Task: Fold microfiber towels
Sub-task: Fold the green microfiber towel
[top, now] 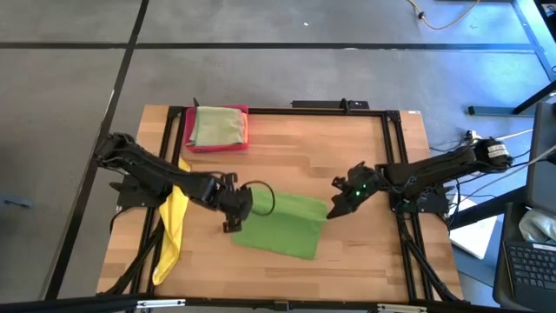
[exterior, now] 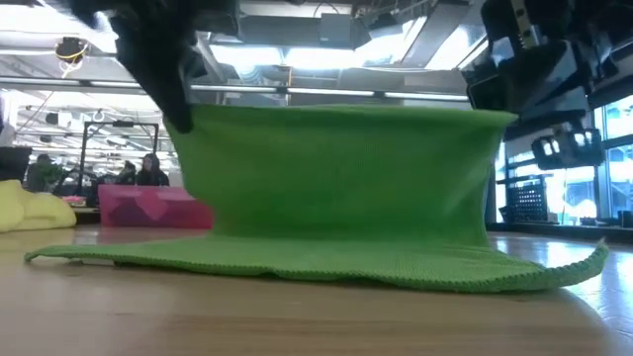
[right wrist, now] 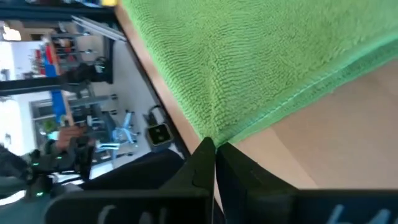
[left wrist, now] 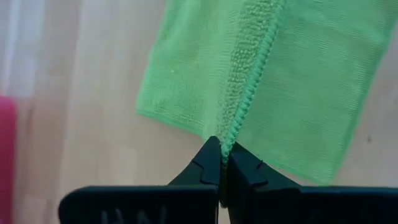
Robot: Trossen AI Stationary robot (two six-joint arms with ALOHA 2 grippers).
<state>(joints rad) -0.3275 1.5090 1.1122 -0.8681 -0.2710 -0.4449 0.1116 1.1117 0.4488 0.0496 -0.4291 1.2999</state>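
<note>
A bright green towel (top: 280,226) lies at the table's middle with its near part (exterior: 297,262) flat on the wood. Its far edge (exterior: 336,111) is raised and stretched between both grippers. My left gripper (top: 237,207) is shut on the towel's far left corner. My right gripper (top: 334,209) is shut on its far right corner. A yellow towel (top: 174,228) lies crumpled at the table's left side. A pale olive-green towel (top: 217,126) rests folded on the pink-red tray (top: 193,141). My left gripper pinches the green towel's hemmed edge (left wrist: 231,138) at its far left corner between its two fingers, slanting down from the left. That corner is lifted and the cloth runs down from it to the table. My right gripper pinches the towel's far right corner (right wrist: 219,138) between its two fingers, slanting down from the table's right. The hem (right wrist: 298,93) leads away from the fingertips. The edge between the two grippers is drawn nearly straight.
The tray stands at the far left of the table. A black frame rail (top: 287,110) runs round the tabletop. Bare wood (top: 347,148) lies between the tray and the right arm, and also in front of the green towel.
</note>
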